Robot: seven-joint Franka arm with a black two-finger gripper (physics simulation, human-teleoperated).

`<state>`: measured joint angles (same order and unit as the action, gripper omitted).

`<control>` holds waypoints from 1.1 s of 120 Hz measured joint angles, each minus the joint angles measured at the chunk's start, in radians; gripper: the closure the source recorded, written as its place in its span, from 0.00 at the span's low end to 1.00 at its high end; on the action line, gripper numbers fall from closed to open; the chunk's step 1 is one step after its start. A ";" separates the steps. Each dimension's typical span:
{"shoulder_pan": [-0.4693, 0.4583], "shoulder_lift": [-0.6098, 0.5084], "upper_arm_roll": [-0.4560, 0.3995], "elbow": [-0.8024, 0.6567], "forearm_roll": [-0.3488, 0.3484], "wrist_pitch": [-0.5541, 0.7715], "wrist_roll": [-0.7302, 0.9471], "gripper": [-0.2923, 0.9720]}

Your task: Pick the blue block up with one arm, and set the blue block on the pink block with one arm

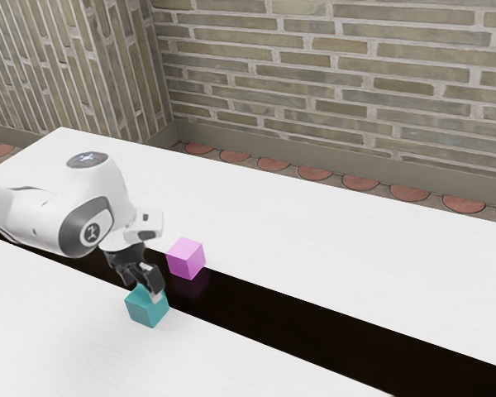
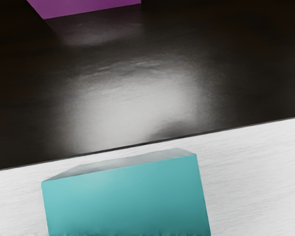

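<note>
1. My gripper [image 1: 146, 284] hangs right at the top of the blue block [image 1: 146, 308]; I cannot tell whether it grips.
2. The block (teal as rendered) sits flat on the near white table [image 1: 50, 347] beside the dark gap [image 1: 314, 331]. Its sides look equal, with 1 edge roughly parallel to the table's edge.
3. The pink block [image 1: 185, 256] stands across the gap, apart.

I read the blue block [image 2: 125, 199] as smooth matt plastic, the white surface [image 2: 255, 167] faintly grained, the black strip [image 2: 137, 88] glossy
</note>
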<state>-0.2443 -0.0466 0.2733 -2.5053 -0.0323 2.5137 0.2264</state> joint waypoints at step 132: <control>-0.010 0.104 0.007 0.005 -0.053 0.093 0.046 0.25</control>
<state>-0.2546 0.0573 0.2807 -2.4999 -0.0849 2.6064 0.2728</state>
